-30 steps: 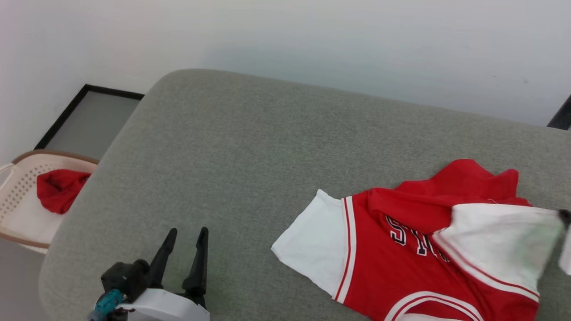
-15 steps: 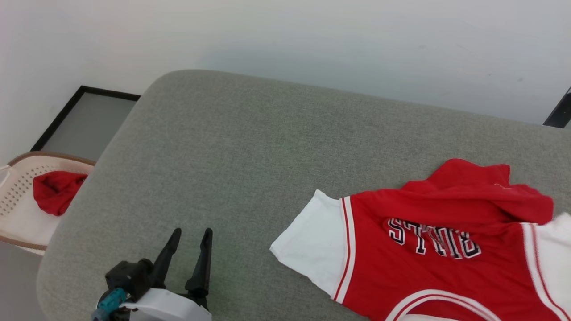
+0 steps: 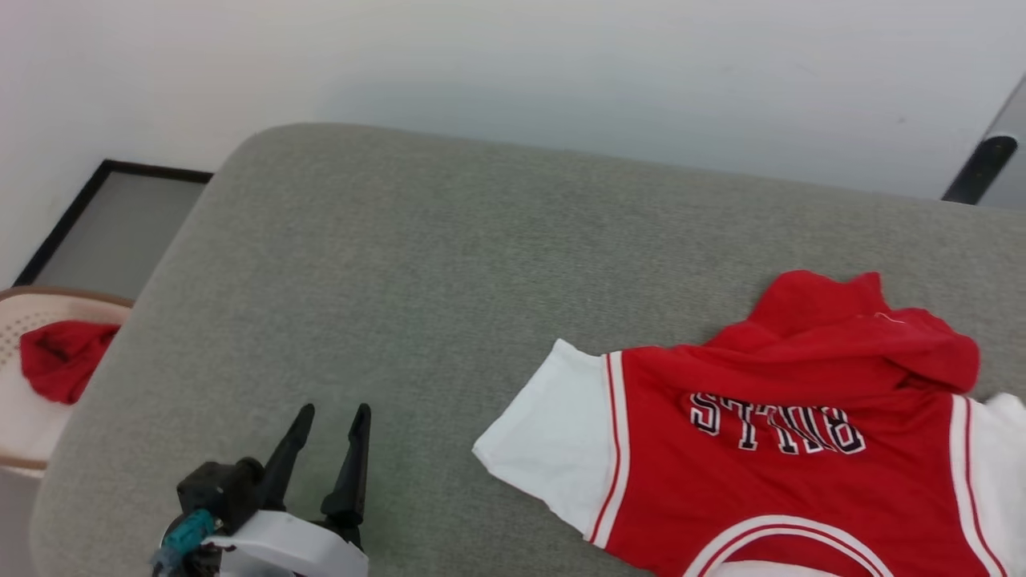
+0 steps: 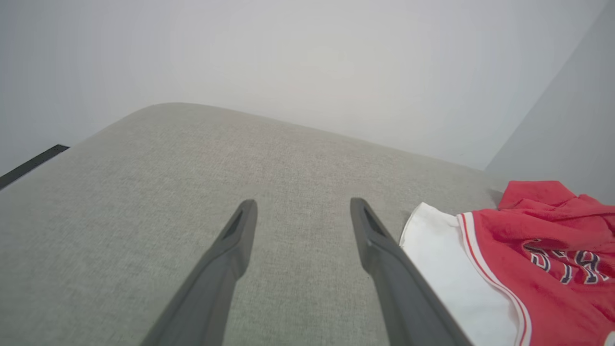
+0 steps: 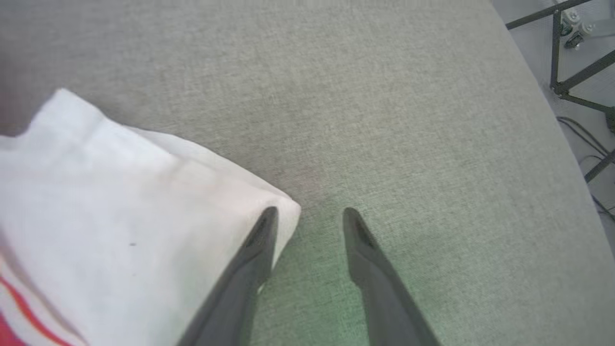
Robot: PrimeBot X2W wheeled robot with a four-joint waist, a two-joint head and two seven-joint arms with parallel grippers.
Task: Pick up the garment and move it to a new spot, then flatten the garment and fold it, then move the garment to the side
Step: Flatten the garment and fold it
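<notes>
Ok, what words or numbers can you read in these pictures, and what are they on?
"BULLS": black-and-white block letters on the red garment, upside down in the head view.
Left wrist view: the same letters, partly tucked under a fold, too cut off to read.
There is no other writing that can be read.

1. Open grey cushion (image 3: pixel 449 264) stretches wide left of and behind the garment (image 3: pixel 785 497).
2. The garment covers the near right part.
3. A beige basket (image 3: pixel 24 421) stands just off the cushion's left edge.
</notes>
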